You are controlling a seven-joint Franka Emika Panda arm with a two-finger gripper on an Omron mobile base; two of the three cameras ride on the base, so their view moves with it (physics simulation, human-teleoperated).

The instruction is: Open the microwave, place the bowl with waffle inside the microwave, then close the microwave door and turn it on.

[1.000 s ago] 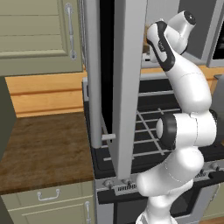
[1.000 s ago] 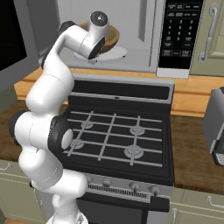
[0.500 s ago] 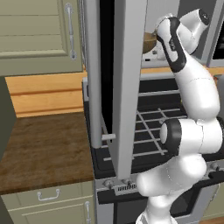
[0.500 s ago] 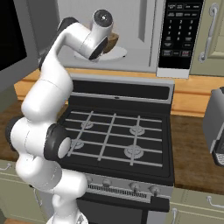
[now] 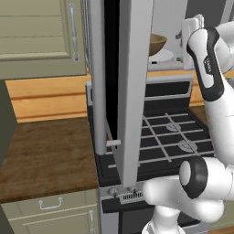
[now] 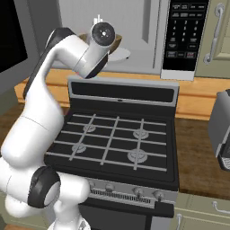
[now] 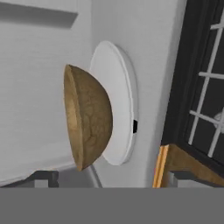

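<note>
Half of the bowl [image 7: 87, 117] is seen ahead of the released end effector [image 7: 109, 186], seated on the turntable [image 7: 118, 100]; its contents are hidden.

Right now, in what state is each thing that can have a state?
microwave door: swung fully open.
microwave: open, cavity exposed.
bowl: resting on the white turntable inside the microwave, released.
gripper: open, holding nothing, apart from the bowl.
stove: burners show no flame.
</note>
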